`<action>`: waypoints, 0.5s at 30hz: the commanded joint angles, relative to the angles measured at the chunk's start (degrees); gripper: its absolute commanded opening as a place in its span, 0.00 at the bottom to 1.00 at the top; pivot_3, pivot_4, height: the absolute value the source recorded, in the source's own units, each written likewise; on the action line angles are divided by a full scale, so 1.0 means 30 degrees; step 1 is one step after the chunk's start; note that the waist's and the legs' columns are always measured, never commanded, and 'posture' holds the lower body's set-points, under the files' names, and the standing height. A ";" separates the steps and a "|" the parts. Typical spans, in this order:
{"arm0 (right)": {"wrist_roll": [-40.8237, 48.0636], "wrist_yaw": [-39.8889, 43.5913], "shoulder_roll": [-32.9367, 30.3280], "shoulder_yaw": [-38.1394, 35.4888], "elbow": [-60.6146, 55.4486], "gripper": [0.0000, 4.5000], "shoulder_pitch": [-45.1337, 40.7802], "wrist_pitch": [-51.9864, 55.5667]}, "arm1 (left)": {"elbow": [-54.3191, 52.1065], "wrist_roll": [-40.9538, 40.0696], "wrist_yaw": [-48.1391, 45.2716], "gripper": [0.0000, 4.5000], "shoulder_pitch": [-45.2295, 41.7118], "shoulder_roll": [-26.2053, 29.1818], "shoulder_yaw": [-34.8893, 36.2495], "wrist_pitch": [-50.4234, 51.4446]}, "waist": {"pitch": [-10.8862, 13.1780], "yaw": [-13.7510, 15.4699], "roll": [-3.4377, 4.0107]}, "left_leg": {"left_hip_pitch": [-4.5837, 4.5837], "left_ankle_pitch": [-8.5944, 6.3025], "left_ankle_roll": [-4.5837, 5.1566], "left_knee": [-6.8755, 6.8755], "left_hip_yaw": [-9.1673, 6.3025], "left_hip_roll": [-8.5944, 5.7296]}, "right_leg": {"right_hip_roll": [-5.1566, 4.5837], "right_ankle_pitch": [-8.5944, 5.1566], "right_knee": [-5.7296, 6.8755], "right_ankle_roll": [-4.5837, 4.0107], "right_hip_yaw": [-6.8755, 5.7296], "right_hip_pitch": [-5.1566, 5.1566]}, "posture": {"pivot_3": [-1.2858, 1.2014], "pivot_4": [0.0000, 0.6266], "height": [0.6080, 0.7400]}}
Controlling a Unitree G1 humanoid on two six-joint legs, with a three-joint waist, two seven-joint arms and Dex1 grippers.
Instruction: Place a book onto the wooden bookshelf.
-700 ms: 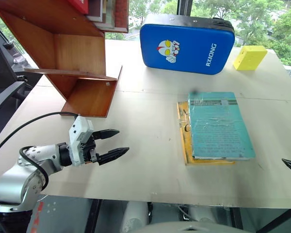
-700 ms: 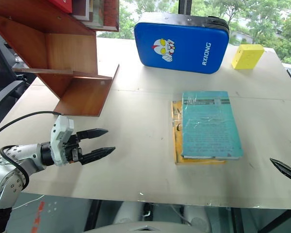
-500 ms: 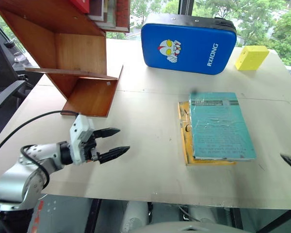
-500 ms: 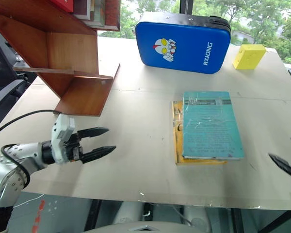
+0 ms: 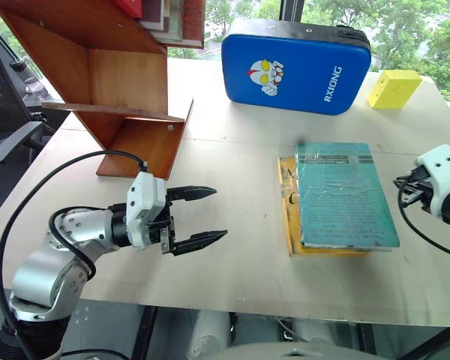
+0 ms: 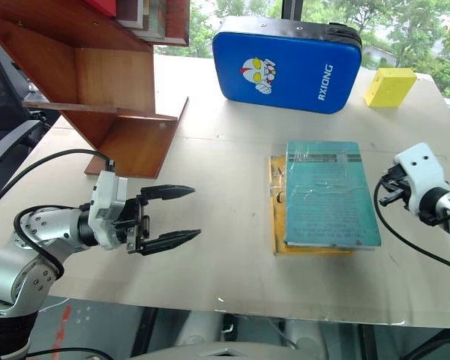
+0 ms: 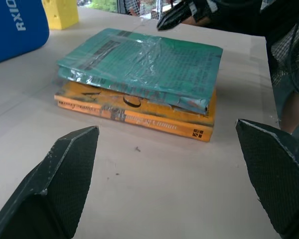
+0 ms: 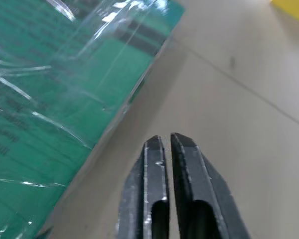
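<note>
book (image 5: 345, 194) between wide left gripper (image 5: 200, 217), closed right gripper (image 8: 169, 144)

So the book (image 5: 345, 193) is lying on top of another book (image 5: 288, 214), mid-right of the counter (image 5: 232, 157). The wooden bookshelf (image 5: 105, 82) is sitting at the far left, a padded case (image 5: 296, 66) is standing behind the books, and a block (image 5: 394, 88) is sitting at the far right corner.
</note>
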 commanded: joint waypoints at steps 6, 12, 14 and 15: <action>0.0650 0.0589 0.1027 0.2025 -0.1371 0.01 -0.1993 0.0978 | -0.1163 -0.0826 0.0351 1.00 0.0698 0.0035 0.0578 -0.0019 | 0.0000 -0.0087 0.0000 | 0.0022 0.0001 -0.0002 0.0018 -0.0004 0.0030 | 0.0044 0.0003 0.0024 0.0003 0.0010 0.0002 | 0.52 0.24 1.00; 0.0856 0.0508 0.1924 0.2447 -0.2065 0.01 -0.2328 0.0817 | -0.0919 -0.0728 0.0467 1.00 0.0688 0.0104 0.0585 -0.0074 | 0.0000 -0.0004 0.0001 | 0.0011 0.0001 -0.0002 0.0019 -0.0008 0.0030 | 0.0047 0.0035 0.0026 0.0058 0.0008 0.0002 | 0.52 0.24 1.00; 0.0792 0.0451 0.1984 0.2264 -0.2276 0.01 -0.2200 0.0612 | -0.0662 -0.0520 0.0700 1.00 0.0517 0.0058 0.0441 -0.0017 | 0.0000 -0.0007 0.0000 | 0.0004 0.0001 -0.0002 0.0026 -0.0007 0.0026 | 0.0042 0.0038 0.0025 0.0063 0.0008 0.0001 | 0.52 0.24 1.00; 0.0419 0.0483 0.1776 0.2146 -0.2307 0.01 -0.1832 -0.0033 | -0.0536 -0.0619 0.1263 1.00 0.0319 -0.0041 0.0370 0.0473 | 0.0000 -0.0003 0.0001 | 0.0004 0.0001 -0.0002 0.0029 -0.0008 0.0026 | 0.0042 0.0038 0.0025 0.0063 0.0008 0.0002 | 0.52 0.24 1.00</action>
